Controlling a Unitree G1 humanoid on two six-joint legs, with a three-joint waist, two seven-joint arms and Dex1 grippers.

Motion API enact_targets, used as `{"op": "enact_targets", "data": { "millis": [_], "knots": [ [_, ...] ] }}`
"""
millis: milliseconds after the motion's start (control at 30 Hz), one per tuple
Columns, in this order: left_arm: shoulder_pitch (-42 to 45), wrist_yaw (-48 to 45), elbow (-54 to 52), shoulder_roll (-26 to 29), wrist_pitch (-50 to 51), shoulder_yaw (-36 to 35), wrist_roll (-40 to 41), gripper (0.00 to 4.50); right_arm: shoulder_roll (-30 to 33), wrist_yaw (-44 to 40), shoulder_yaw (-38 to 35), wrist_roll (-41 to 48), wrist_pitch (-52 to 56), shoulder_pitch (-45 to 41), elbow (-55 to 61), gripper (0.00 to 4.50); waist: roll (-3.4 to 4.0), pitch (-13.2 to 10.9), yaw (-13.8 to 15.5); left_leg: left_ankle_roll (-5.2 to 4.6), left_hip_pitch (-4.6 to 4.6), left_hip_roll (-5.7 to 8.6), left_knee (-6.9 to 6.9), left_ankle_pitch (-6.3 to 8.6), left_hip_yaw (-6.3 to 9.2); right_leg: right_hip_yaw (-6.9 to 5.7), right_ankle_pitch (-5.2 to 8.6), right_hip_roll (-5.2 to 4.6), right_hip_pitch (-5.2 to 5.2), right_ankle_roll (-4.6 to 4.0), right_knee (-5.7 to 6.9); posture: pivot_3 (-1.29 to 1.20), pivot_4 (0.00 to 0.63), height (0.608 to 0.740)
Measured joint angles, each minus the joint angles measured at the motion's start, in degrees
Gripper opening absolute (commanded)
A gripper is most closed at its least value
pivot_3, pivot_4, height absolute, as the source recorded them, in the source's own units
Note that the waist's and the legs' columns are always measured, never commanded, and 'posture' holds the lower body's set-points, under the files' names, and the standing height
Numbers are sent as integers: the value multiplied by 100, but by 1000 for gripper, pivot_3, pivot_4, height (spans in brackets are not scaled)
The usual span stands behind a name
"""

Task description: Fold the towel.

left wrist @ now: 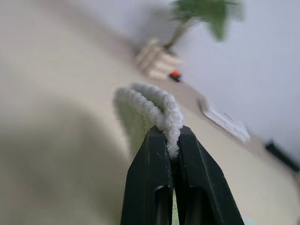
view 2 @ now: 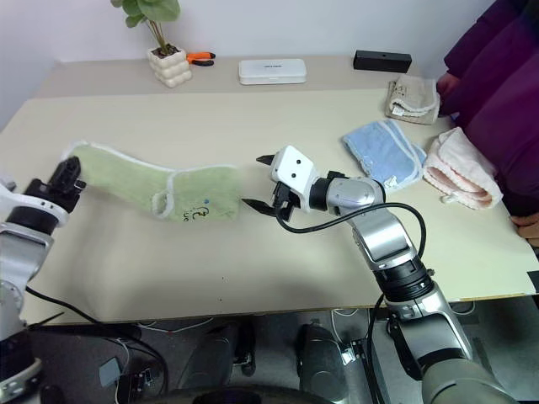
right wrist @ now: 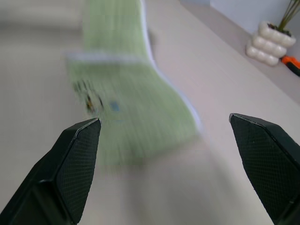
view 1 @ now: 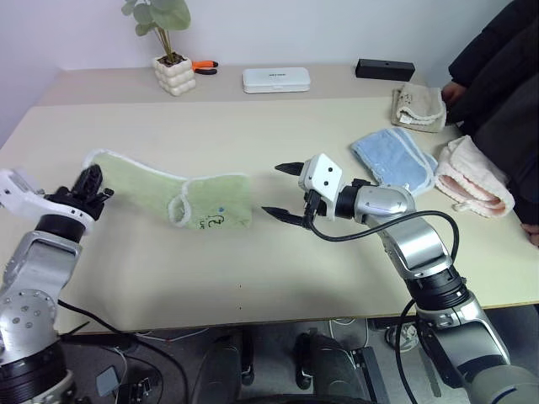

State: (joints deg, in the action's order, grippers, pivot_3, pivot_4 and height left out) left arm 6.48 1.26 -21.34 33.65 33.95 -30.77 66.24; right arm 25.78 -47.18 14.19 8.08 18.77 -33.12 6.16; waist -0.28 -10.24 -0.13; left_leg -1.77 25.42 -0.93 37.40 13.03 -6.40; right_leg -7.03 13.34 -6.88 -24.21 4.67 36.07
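Left tool (view 1: 94, 187) pinched on whitish edging of towel (view 1: 198, 199), left end raised off desk (view 1: 295, 126), right tool (view 1: 288, 192) spread wide, just right of towel, apart.

Light green terry cloth towel (view 1: 168, 194) with whitish edging, dark embroidered mark near 1 corner; stretched sideways, left end lifted, right end on table.

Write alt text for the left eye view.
The robot's left hand pinches one end of a light green towel and holds it off a beige table. The right hand is open beside the towel's other end. Folded blue, pink and beige towels lie to the right.
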Motion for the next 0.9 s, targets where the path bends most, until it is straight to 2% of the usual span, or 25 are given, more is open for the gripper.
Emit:
{"op": "enact_targets", "data": {
  "millis": [133, 200, 267, 400, 500, 600, 700, 767, 833, 867, 900],
  "knots": [
    [160, -1053, -506, 389, 290, 1231, -527, 23, -25, 69, 52, -117, -56, 112, -207, 4500, 1, 0, 48, 3, 2, 1, -7, 1, -11, 10, 0, -1, -10, 0, -1, 0, 150, 733],
    [376, -1529, -597, 599, 497, 2110, -962, 23, -82, 116, 62, -131, -59, 122, -240, 4500, 1, 0, 49, 6, 1, 0, -12, -4, -13, 10, 0, 3, -11, 1, 1, 0, 150, 733],
    [462, -1831, -583, 620, 602, 2721, -1348, 23, -135, 158, 74, -159, -67, 128, -246, 4500, 1, -1, 23, -4, 0, -2, -17, -12, -17, 13, -1, 5, -16, 1, 1, 0, 150, 733],
    [536, -2048, -264, 579, 714, 3235, -1982, 23, -161, 237, 72, -227, -67, 141, -258, 4500, 1, -1, -50, 3, 0, -5, -23, -19, -14, 12, 0, 7, -21, 1, 5, 0, 150, 733],
    [898, -2023, 196, 132, 790, 3294, -2264, 23, -178, 300, 66, -251, -65, 245, -260, 4500, 0, -1, -35, 2, 2, -3, -18, -19, -9, 10, 0, 6, -18, 2, 4, 0, 150, 733],
    [923, -2112, 274, -30, 818, 3296, -2324, 980, -173, 346, 65, -287, -55, 306, -261, 4500, 0, -2, -49, 0, 3, -3, -18, -19, -10, 11, -1, 5, -18, 3, 4, 0, 150, 733],
    [790, -2205, 204, -76, 859, 3069, -2247, 2507, -163, 358, 56, -298, -54, 307, -261, 4500, 0, -2, -74, 3, 0, -7, -19, -21, -10, 11, -1, 6, -18, 3, 8, 0, 150, 733],
    [653, -2227, 124, -82, 931, 2679, -2054, 3473, -165, 358, 44, -299, -50, 303, -262, 4500, 0, -2, -75, 5, -1, -8, -18, -22, -8, 11, -1, 6, -19, 3, 10, 0, 150, 733],
    [434, -2255, -33, -60, 956, 2145, -1763, 3550, -181, 357, 21, -269, -34, 286, -263, 3935, 0, -2, -80, 4, -1, -8, -18, -21, -8, 12, -1, 5, -19, 2, 9, 0, 150, 733],
    [267, -2281, -156, -24, 962, 1795, -1533, 3384, -199, 357, -20, -229, -8, 274, -268, 3606, -1, -2, -87, 4, 0, -8, -18, -21, -7, 13, -1, 4, -19, 2, 8, 0, 150, 733],
    [156, -2301, -258, 14, 962, 1494, -1329, 3034, -211, 355, -75, -200, 25, 261, -276, 3133, -1, -2, -77, 4, -1, -8, -18, -21, -6, 12, -1, 3, -19, 2, 9, 0, 150, 733]
  ]
}}
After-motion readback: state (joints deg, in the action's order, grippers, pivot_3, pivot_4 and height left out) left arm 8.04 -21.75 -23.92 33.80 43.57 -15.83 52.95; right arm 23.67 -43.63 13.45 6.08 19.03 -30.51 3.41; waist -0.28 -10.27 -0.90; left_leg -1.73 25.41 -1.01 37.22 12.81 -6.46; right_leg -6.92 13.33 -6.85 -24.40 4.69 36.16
